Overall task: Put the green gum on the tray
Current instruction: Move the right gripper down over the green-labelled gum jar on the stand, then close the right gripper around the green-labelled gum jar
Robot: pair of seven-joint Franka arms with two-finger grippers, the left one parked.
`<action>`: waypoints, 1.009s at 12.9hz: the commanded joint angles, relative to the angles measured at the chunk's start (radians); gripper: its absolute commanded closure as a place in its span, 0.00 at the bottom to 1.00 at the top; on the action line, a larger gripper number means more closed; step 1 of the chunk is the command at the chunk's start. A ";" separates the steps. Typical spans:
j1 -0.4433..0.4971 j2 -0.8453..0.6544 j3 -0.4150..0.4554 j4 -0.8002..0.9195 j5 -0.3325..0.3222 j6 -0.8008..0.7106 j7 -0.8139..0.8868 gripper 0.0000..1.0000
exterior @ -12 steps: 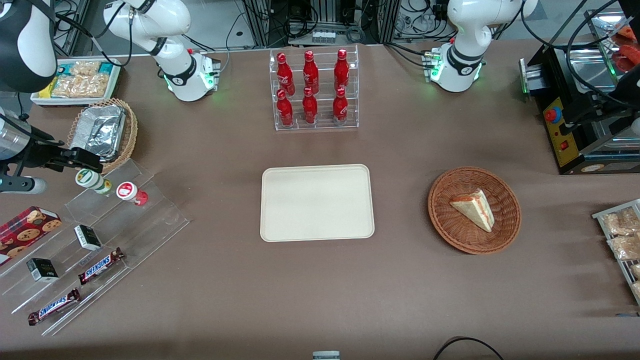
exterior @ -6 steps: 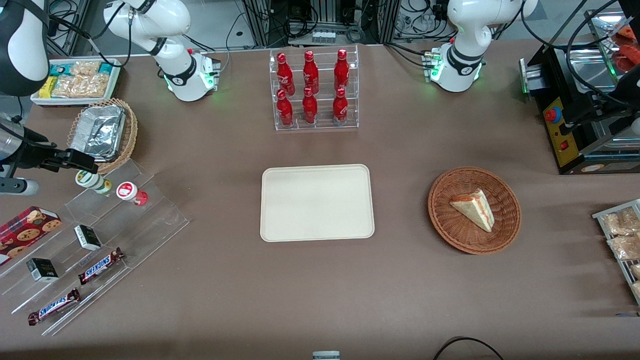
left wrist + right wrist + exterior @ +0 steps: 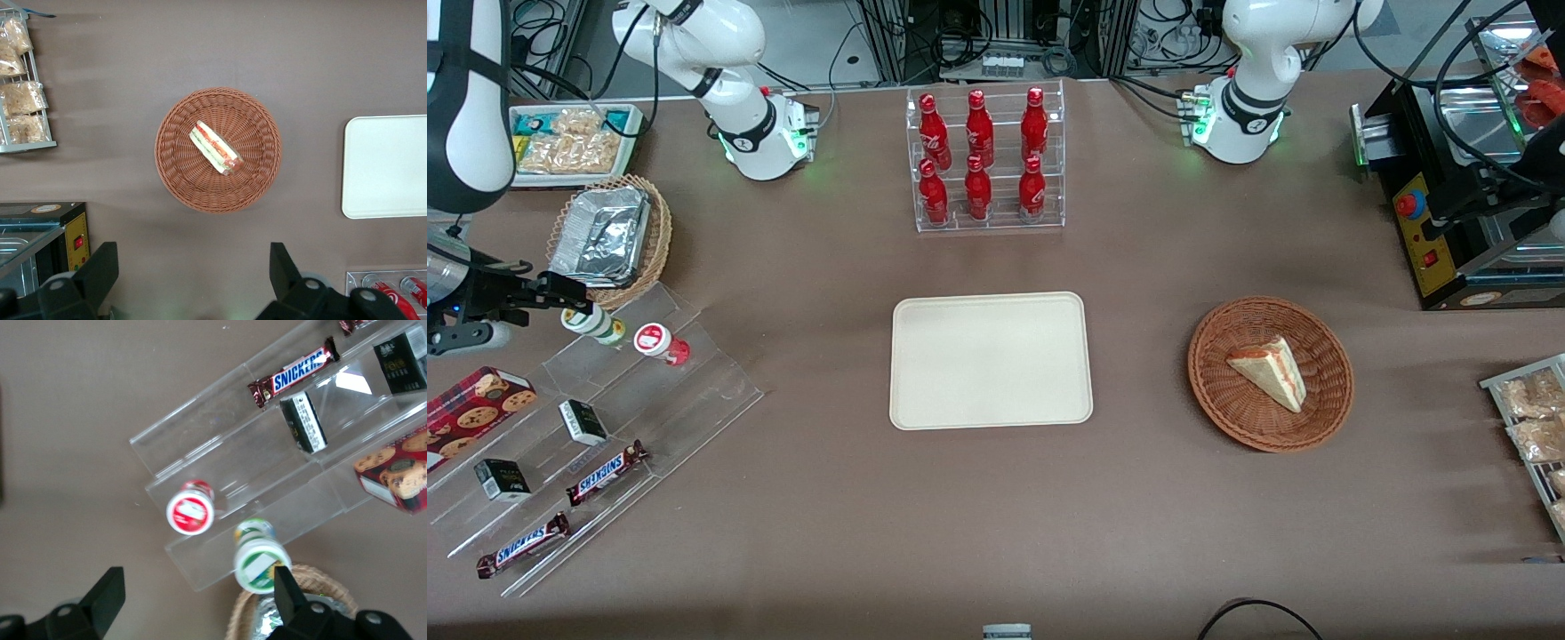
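Observation:
The green gum [image 3: 592, 323], a small bottle with a white lid and green mark, stands on the top step of the clear acrylic stand [image 3: 694, 391], beside the red-lidded bottle [image 3: 660, 342]. My right gripper [image 3: 551, 295] is still well above it, at the working arm's end of the table. In the right wrist view the gripper [image 3: 199, 597] is open wide, and the green gum [image 3: 261, 563] sits close to one finger [image 3: 288, 590], not centred between the two. The cream tray [image 3: 991, 360] lies bare in the table's middle, apart from both.
A wicker basket holding a foil container [image 3: 609, 236] stands right by the gum, farther from the camera. Snickers bars [image 3: 605, 473] and small dark boxes fill the stand's lower steps, and a cookie box is on the top step. A rack of red bottles [image 3: 987, 160] and a sandwich basket [image 3: 1270, 373] stand near the tray.
My gripper has come down a little, its fingertip still well above the gum's lid. The green gum has not moved.

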 commanded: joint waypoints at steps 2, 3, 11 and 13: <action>-0.049 -0.117 -0.015 -0.232 0.025 0.213 -0.321 0.01; -0.052 -0.126 -0.037 -0.269 0.025 0.256 -0.378 0.01; -0.049 -0.118 -0.068 -0.413 0.051 0.441 -0.513 0.01; -0.048 -0.115 -0.068 -0.436 0.050 0.485 -0.516 0.01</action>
